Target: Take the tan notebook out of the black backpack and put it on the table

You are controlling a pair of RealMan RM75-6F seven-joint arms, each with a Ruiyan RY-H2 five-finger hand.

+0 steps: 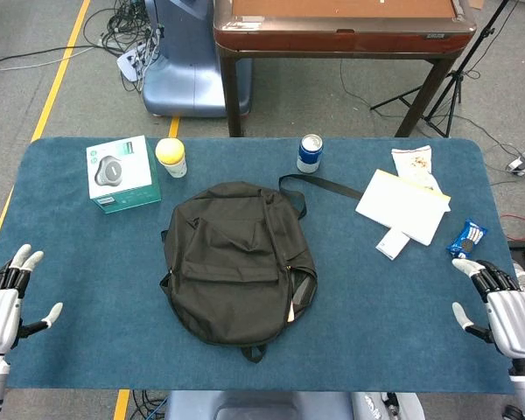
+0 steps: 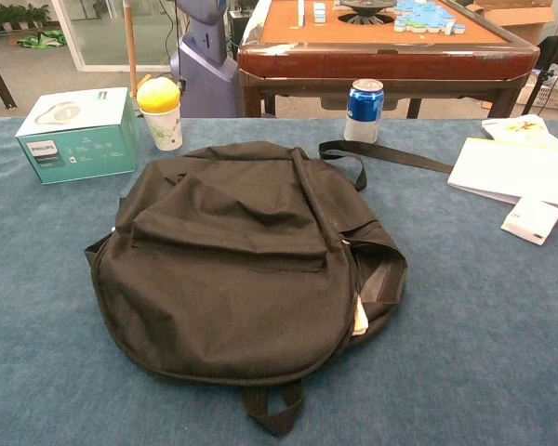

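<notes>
Nothing's begun: both robot hands, left and right, rest spread and empty, tan notebook barely peeking from the black backpack

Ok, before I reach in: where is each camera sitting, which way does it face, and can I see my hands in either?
Head view: high above the near edge, looking steeply down on the blue table; left hand and right hand show at the bottom corners, open.
Chest view: low at the near edge, looking forward across the table; no hands visible.
Shared: black backpack, blue can, green box.
</notes>
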